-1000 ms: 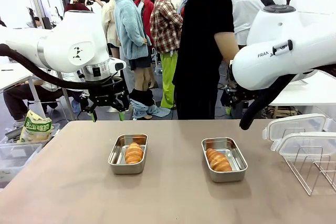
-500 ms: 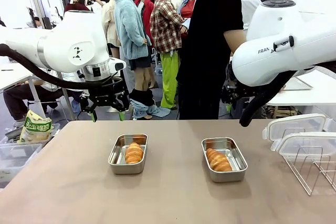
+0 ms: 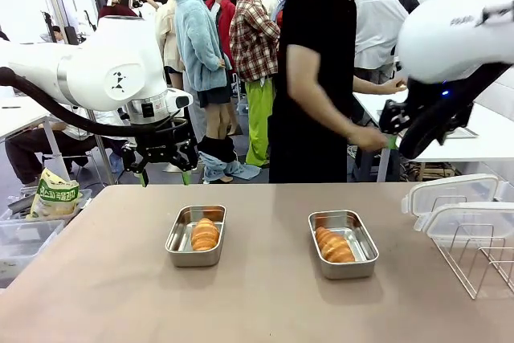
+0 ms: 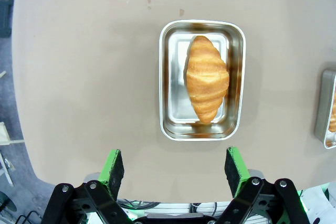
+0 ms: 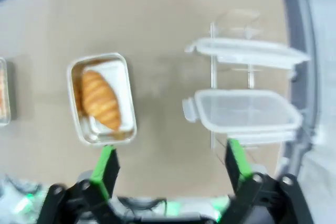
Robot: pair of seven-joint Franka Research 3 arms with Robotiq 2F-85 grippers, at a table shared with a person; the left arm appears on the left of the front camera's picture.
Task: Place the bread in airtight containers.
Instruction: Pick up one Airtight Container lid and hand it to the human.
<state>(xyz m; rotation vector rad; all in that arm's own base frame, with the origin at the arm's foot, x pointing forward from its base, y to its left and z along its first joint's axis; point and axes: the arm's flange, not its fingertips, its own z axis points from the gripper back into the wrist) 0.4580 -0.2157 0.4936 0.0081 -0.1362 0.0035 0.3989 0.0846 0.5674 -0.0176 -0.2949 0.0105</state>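
Tan tabletop [image 3: 104,287], crowded room behind it. Two open steel tubs sit side by side near the middle, well apart from each other, neither lidded.

Left tub [image 3: 176,237]: first croissant [image 3: 205,234] inside, lying along the tub's length. From my left wrist it rests nearer one long wall than the other, with bare steel floor showing beside it.

Right tub [image 3: 365,247]: second croissant [image 3: 334,245] inside, lying a little aslant to the walls.

Two translucent whitish lids [image 3: 450,192] are at the right edge of the table, resting on a wire rack [image 3: 474,267], one behind the other. Both are well clear of the tubs.

My left claw [image 3: 165,173] hangs over the far left part of the table, beyond the left tub, fingers pointing down. Its green pads [image 4: 113,165] stand wide apart with nothing between them. In the wrist view the left tub lies straight ahead of the gap.

My right claw [image 5: 170,163] sits high at the far right, past the table's far edge in the front view. The wrist picture is blurred, yet the two green pads plainly stand apart with nothing held. The right tub shows off to one side of them, the lids and rack to the other.

Person in a black shirt [image 3: 317,62] stands at the far side, one hand [image 3: 371,139] held out near my right claw. Whether it touches, I cannot tell.
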